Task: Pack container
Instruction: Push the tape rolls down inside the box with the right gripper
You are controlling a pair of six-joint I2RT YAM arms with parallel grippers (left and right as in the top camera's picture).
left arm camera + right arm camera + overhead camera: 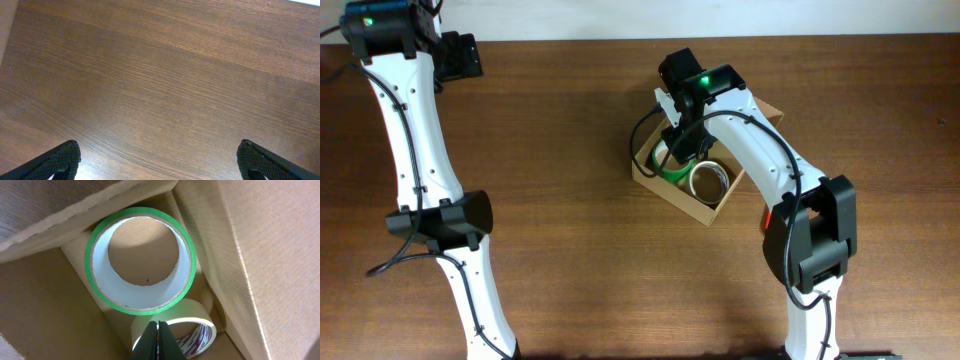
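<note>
Container sits on the dark wood tabletop, a little toward 3 o'clock from the middle in the overhead view, turned so one corner points to 5 o'clock. It is plain tan cardboard and open on top, with its flap folded back on the 2 o'clock side. Two tape rolls are inside, touching. The green-edged roll has a white core and lies at the 9 o'clock end. The pale yellowish roll sits just beside it toward 4 o'clock. From the right wrist camera the green-edged roll fills the middle of the view with its hole facing the lens, and its lower rim overlaps the pale yellowish roll, whose core carries red and blue print too small to read. Cardboard wall rises close on the 3 o'clock side. The right hand is down over the box above the green-edged roll. In its own camera the right hand shows both fingers pressed together at 6 o'clock, nothing visible between them. The left hand is well apart, up at the 10 o'clock corner. Its own view shows the left hand spread wide, fingertips at the bottom corners, above bare tabletop.
</note>
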